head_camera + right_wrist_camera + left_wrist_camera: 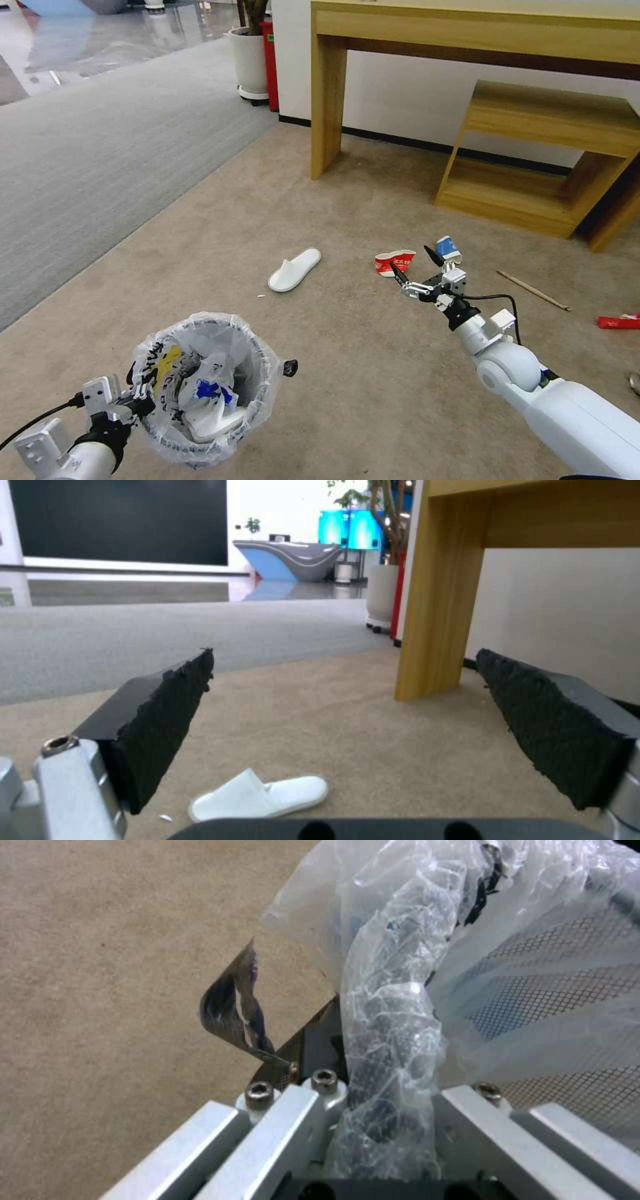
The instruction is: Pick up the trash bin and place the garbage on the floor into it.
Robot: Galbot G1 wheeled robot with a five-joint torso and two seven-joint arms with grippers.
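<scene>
Left gripper [137, 403], lower left of frame, has its fingers clamped on the bag-lined round black trash bin [207, 390]; right gripper [415, 267] hovers wide open, empty, beside a crushed red paper cup [393, 261].

Head camera looks down across the floor [347, 373]; right wrist camera, low, shares its white slipper [295, 269].

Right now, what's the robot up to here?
It's collecting litter off the beige carpet. The left gripper is shut on the rim of the bag-lined trash bin, which already holds a white slipper and crumpled bags. The right gripper is open, held out low over the floor near a crushed red cup and a blue cup. Another white slipper, a wooden stick and a red wrapper lie loose on the carpet.
</scene>
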